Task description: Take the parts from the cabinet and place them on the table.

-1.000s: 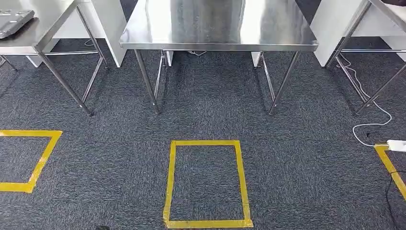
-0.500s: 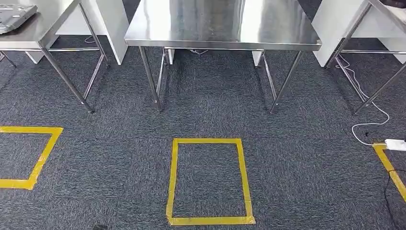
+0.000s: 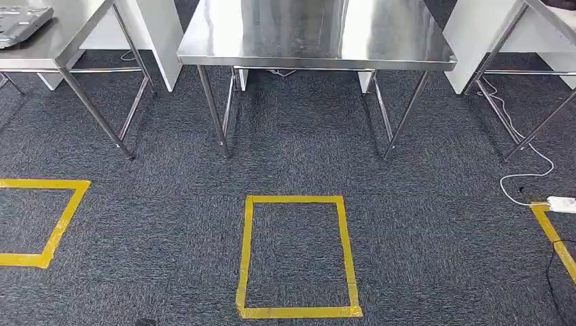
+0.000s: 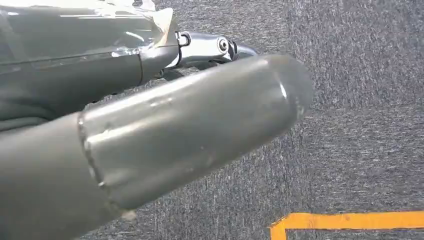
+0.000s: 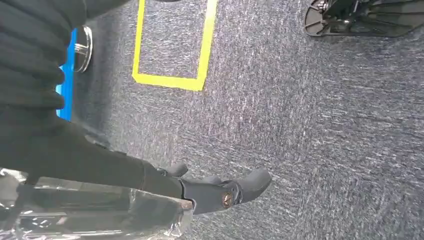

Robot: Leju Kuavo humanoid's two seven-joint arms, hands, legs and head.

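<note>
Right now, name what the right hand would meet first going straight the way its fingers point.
Likely the grey carpet; nothing else lies ahead of the right hand, though depth is unclear.

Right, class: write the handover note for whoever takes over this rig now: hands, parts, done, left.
Left hand hangs over the carpet with clear film wrapped around it; whether it grips cannot be told.
Right hand likewise.
Steel table stands ahead, past the yellow tape box.
Done: no placed part seen. Left: probably placing on that table.
</note>
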